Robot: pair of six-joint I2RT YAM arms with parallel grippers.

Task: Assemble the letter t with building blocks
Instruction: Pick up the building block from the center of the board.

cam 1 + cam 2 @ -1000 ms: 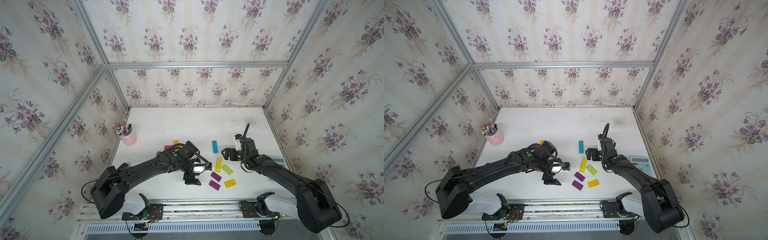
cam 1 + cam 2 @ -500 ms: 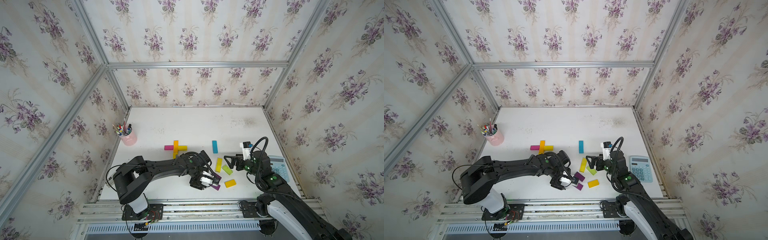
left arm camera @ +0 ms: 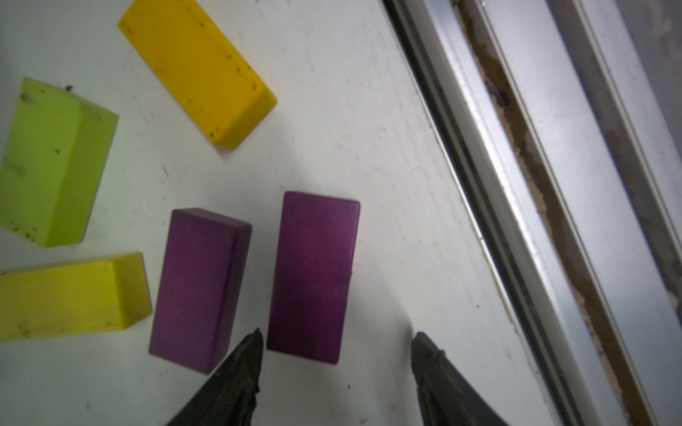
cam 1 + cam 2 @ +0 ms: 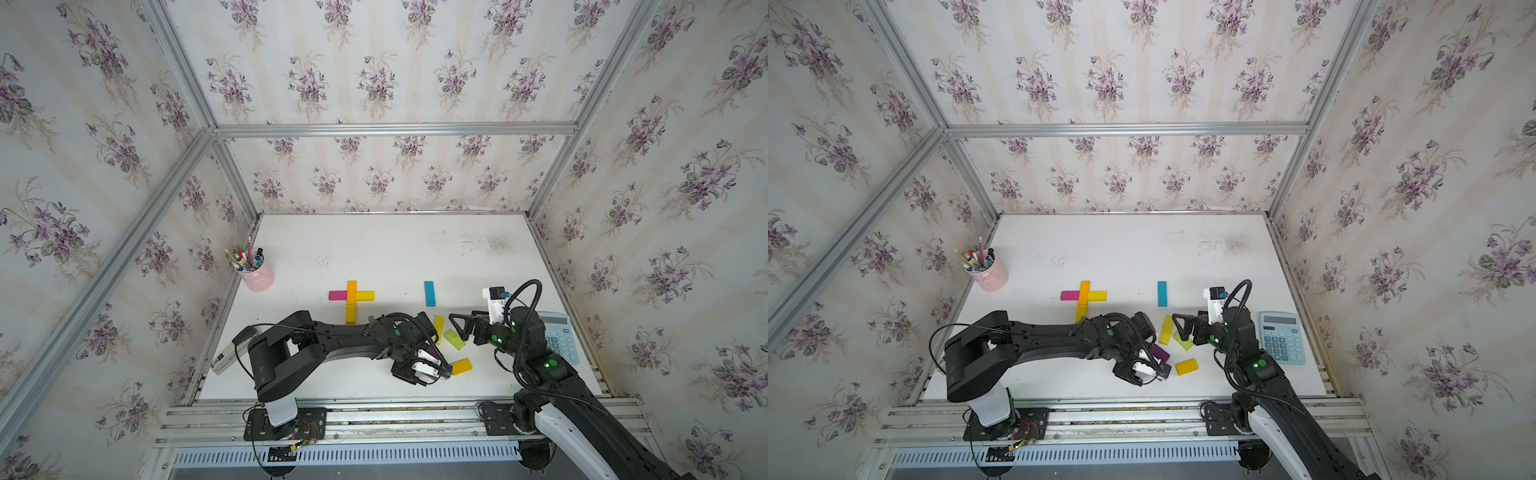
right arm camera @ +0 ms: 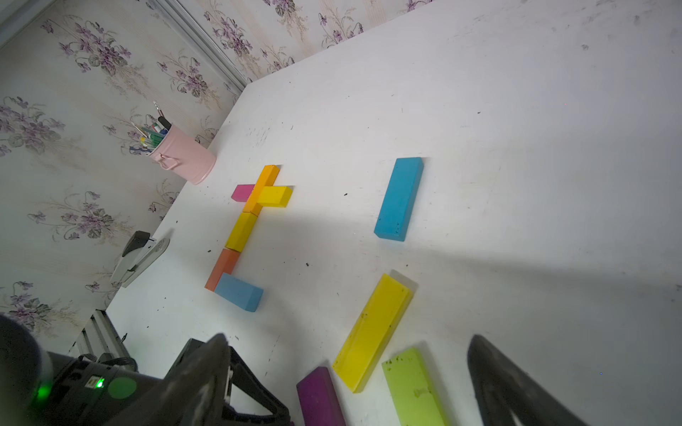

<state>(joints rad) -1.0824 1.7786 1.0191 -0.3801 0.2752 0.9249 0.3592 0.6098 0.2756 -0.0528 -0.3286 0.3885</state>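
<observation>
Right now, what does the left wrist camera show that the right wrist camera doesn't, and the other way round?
Only the left wrist view shows the edge-side purple block, its near end between the tips of the open left tool, and the amber block. Only the right wrist view shows the letter t, the teal block, the pink cup and a stapler. Both views show the long yellow block, the lime block and the inner purple block.

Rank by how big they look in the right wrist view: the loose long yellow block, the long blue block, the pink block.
1. loose long yellow block, though it lies nearer the camera, so this is unsure
2. long blue block
3. pink block, clearly smallest
</observation>
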